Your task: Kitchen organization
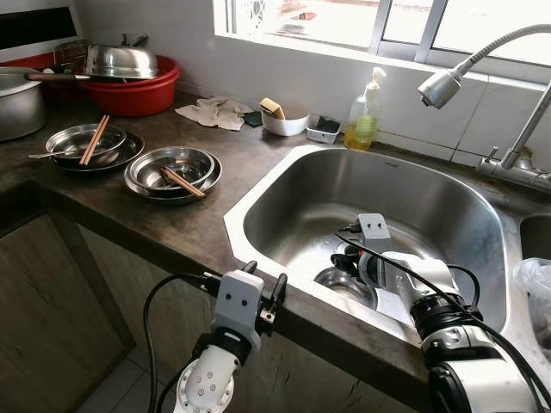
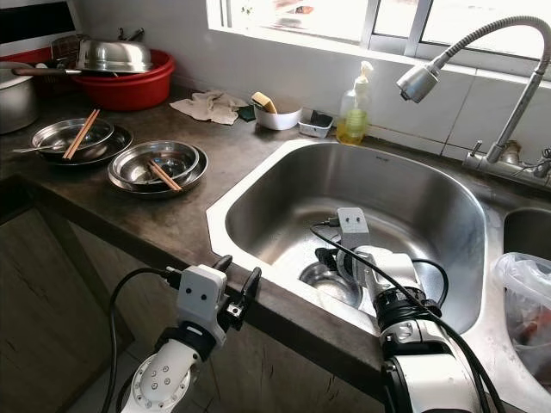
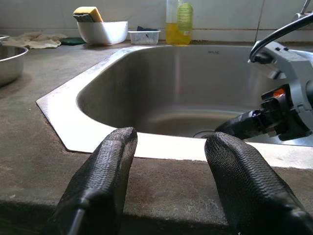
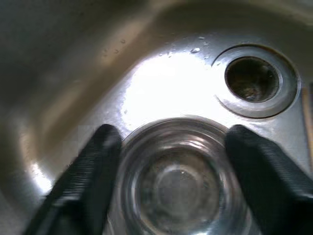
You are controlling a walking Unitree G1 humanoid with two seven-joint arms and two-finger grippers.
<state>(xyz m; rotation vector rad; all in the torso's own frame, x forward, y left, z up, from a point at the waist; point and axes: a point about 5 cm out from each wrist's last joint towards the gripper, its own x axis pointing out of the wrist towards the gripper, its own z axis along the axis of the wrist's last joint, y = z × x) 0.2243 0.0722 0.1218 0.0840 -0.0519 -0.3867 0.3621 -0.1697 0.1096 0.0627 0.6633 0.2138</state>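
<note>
A small shiny steel bowl (image 1: pixel 343 284) lies at the bottom of the steel sink (image 1: pixel 284 185), near the drain (image 4: pixel 252 78). My right gripper (image 1: pixel 346 258) reaches down into the sink and is open. Its two black fingers (image 4: pixel 93 166) straddle the bowl (image 4: pixel 178 181), one on each side of the rim. My left gripper (image 1: pixel 265 288) hovers open at the counter's front edge, level with the sink's near-left corner and holding nothing. In the left wrist view its fingers (image 3: pixel 105 176) point across the counter towards the sink.
Two stacks of steel dishes with chopsticks (image 1: pixel 172 172) (image 1: pixel 86 144) sit on the dark counter (image 1: pixel 129 206). Behind them are a red basin with a steel lid (image 1: pixel 129 82), a cloth (image 1: pixel 215 112), a white bowl with a sponge (image 1: pixel 282 120) and a soap bottle (image 1: pixel 365 116). A faucet (image 1: pixel 443 86) overhangs the sink. A plastic bag (image 2: pixel 525 301) lies at the right.
</note>
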